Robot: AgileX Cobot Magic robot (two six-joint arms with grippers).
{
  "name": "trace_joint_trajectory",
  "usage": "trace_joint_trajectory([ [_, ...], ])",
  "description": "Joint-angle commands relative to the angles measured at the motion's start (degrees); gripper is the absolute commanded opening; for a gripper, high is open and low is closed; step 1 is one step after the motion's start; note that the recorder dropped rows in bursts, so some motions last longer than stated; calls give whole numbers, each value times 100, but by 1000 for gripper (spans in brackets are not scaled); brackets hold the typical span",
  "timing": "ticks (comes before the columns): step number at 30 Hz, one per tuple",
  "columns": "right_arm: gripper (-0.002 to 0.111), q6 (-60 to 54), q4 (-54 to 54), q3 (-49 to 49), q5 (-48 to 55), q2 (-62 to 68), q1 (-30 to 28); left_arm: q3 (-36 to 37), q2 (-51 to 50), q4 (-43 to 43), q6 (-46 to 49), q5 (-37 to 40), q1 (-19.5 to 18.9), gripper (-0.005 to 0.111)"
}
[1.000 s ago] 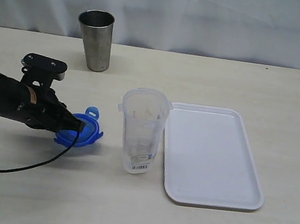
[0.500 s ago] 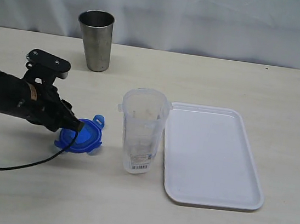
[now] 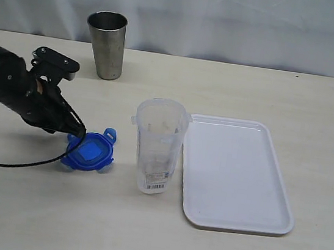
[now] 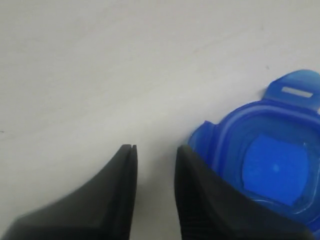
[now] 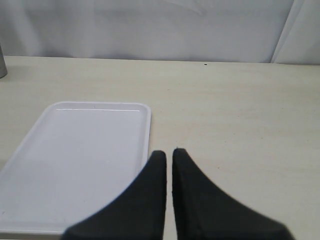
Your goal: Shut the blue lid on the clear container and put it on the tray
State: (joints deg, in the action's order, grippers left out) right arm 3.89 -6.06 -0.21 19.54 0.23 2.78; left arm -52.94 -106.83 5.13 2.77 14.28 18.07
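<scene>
Pale tabletop, white curtain behind. A second ago my left hand [image 3: 78,132] had the blue lid [image 3: 89,152] tipped up off the surface. Now the lid lies flat, near the clear container [image 3: 157,145], and the hand has drawn back to its edge, fingers slightly apart with nothing between them. I judge the grasp lost, so I must take the lid again before capping the container, which stands open just beside the tray [image 3: 240,178]. The lid shows a recessed square centre and splayed flaps, and no sticker on the face turned up. My right hand [image 5: 169,151] is closed and empty, off to the side of the tray.
</scene>
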Motion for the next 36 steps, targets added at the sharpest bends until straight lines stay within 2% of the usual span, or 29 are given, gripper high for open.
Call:
trace_joint_trajectory([
  [1,5,-4,-42,21,4,-23,-12,-684,-182,-200,427,950,-4,26],
  [5,5,-4,-42,21,4,-23,-12,-904,-132,-1287,1475,1080,-199,26],
  [8,5,-4,-42,21,4,-23,-12,-913,-134,-3166,3274,1436,-648,26],
  [10,5,-4,-42,21,4,-23,-12,-913,-159,-4848,4635,1894,-1069,26],
  [12,5,-4,-42,21,4,-23,-12,-913,-172,-6476,6047,2811,-1552,26],
  [14,5,-4,-42,21,4,-23,-12,-913,-193,-7262,7247,3675,-1873,26],
  [17,5,-4,-42,21,4,-23,-12,-903,-193,-6923,8048,3965,-1807,26],
  [21,5,-4,-42,21,4,-23,-12,-903,-256,-6077,8262,3146,-1327,26],
  [25,5,-4,-42,21,4,-23,-12,-903,-441,-5807,8262,2441,-965,29],
  [29,5,-4,-42,21,4,-23,-12,-903,-501,-5829,8228,1887,-921,46],
  [30,5,-4,-42,21,4,-23,-12,-903,-501,-5829,8192,1846,-936,47],
  [33,5,-4,-42,21,4,-23,-12,-903,-604,-5607,7961,1818,-947,40],
  [36,5,-4,-42,21,4,-23,-12,-903,-863,-5502,7961,1791,-947,39],
])
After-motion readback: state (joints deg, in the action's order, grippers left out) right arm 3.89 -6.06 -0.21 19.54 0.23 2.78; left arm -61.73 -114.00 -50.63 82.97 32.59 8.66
